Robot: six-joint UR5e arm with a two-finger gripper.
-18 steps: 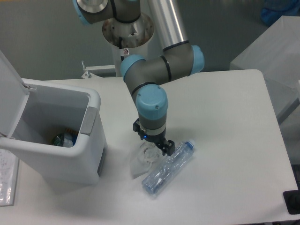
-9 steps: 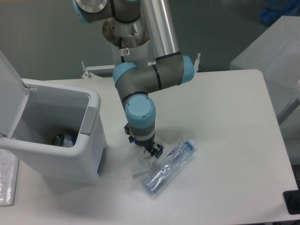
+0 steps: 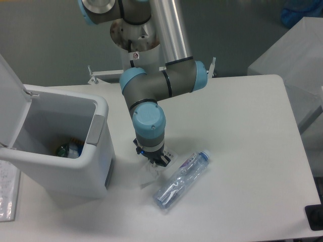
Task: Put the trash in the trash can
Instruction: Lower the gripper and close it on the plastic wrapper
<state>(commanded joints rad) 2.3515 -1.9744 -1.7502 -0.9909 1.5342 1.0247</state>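
The trash lies on the white table in two pieces. The crumpled clear wrapper point(image 3: 147, 176) sits just right of the trash can. The clear bottle point(image 3: 180, 180) with its blue cap and purplish label lies slanted beside it. My gripper point(image 3: 155, 161) points straight down onto the wrapper's upper edge, left of the bottle's cap end. The wrist hides most of the fingers, so their spacing is unclear. The trash can point(image 3: 75, 171) is a white bin at the left with its lid point(image 3: 10, 96) raised.
Some rubbish point(image 3: 68, 149) lies at the bottom of the bin. A grey box point(image 3: 298, 60) stands off the table's right side. A black object point(image 3: 315, 218) sits at the lower right corner, and a printed sheet point(image 3: 7, 194) lies at the lower left.
My gripper has shifted left, away from the bottle, and come down onto the wrapper. The bottle and the bin have stayed put.
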